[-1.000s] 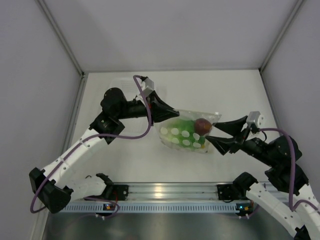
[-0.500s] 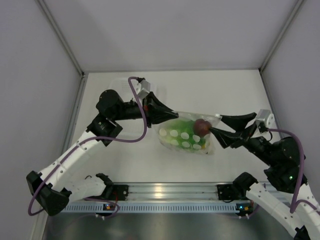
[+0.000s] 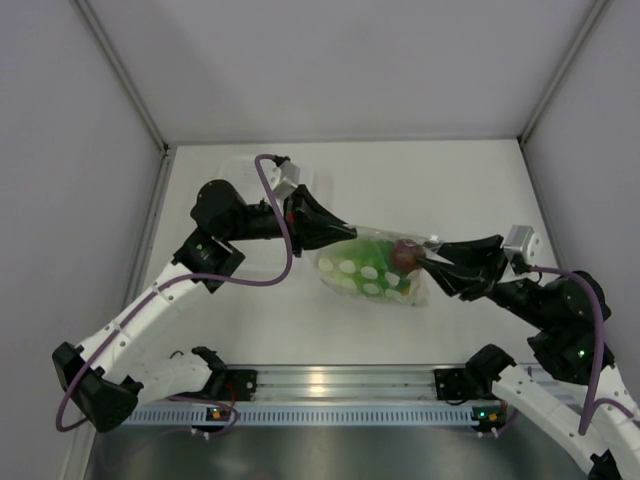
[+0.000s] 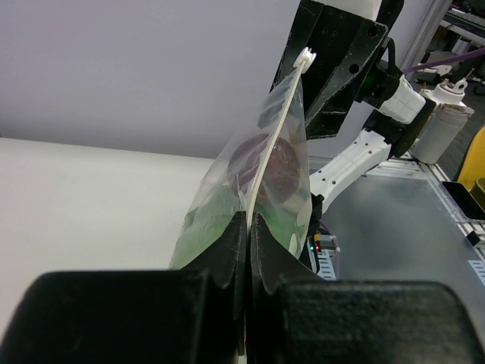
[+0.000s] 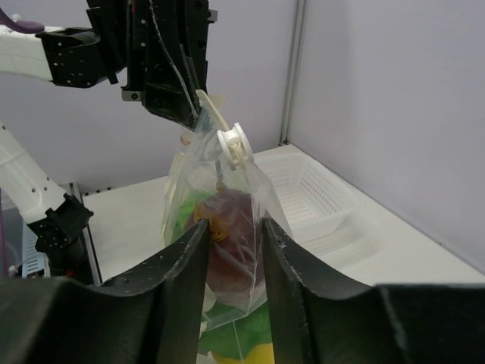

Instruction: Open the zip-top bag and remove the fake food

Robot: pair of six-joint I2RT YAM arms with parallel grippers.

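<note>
Tray (image 5: 314, 193) behind zip-top bag (image 5: 227, 189)

We saw a robotics lab cell: plain pale panel walls (image 3: 350, 60) boxed in a white surface (image 3: 450, 190), a silver aluminium rail (image 3: 330, 385) along its near edge.

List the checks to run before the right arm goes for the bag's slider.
1. Left jaws shut on the bag at its zip edge: ok.
2. Right jaws gripping the bag: cannot tell; they straddle it with a gap showing.
3. Slider free, above the right jaws: ok.
4. Zip opened: cannot tell.
5. Red fruit inside the bag: ok.
6. Basket apart from the bag: ok.
</note>
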